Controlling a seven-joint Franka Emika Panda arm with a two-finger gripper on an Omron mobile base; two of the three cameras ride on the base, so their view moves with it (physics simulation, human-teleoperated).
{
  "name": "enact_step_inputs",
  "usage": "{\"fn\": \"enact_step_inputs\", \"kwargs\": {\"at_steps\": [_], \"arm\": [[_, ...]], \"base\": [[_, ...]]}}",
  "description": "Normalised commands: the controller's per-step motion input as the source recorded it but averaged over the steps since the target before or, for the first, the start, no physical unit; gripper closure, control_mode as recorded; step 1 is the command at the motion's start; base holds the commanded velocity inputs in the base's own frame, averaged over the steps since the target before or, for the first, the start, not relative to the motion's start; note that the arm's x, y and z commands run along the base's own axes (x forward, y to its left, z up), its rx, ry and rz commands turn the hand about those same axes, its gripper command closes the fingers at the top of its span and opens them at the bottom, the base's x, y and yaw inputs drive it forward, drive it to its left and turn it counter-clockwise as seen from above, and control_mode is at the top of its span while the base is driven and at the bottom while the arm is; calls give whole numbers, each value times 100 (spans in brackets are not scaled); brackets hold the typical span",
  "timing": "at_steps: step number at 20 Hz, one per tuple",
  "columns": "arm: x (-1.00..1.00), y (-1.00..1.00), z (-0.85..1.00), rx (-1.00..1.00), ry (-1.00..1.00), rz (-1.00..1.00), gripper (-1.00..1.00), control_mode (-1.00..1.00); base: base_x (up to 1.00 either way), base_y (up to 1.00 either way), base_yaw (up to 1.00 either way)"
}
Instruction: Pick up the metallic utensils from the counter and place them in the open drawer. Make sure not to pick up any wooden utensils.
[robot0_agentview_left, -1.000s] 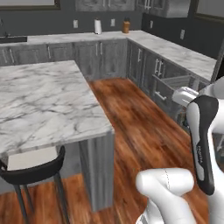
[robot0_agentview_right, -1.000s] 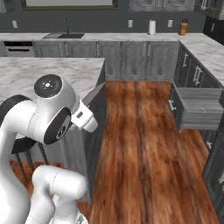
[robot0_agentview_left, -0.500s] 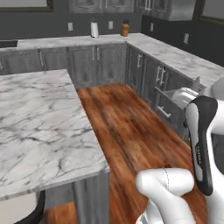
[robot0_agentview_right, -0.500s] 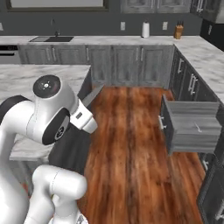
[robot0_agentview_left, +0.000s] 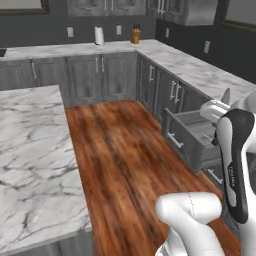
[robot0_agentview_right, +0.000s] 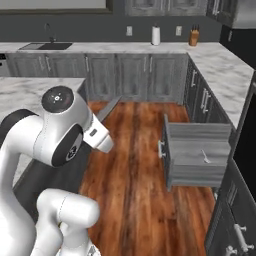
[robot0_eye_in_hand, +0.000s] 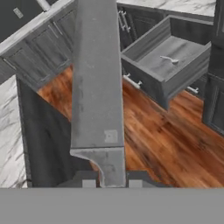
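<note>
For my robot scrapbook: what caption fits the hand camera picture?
The claw carries a knife toward the open drawer, where a small silvery piece already lies.

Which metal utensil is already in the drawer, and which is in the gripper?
The small pale silvery piece lies on the floor of the open drawer. The knife, with its broad grey blade, is clamped in the gripper.

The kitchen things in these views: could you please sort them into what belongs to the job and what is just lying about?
Belonging to the job:
- knife, held in the hand
- open drawer
- small silvery piece in the drawer
- island counter

Just lying about:
- paper towel roll
- knife block
- sink
</note>
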Motion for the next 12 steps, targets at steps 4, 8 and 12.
{"fn": "enact_step_inputs", "kwargs": {"at_steps": [4,8,12], "arm": [[0,0,0,0,0,0,100,100],[0,0,0,0,0,0,100,100],[0,0,0,0,0,0,100,100]], "base": [[87,-44,0],[41,-47,-7],[18,-9,-19]]}}
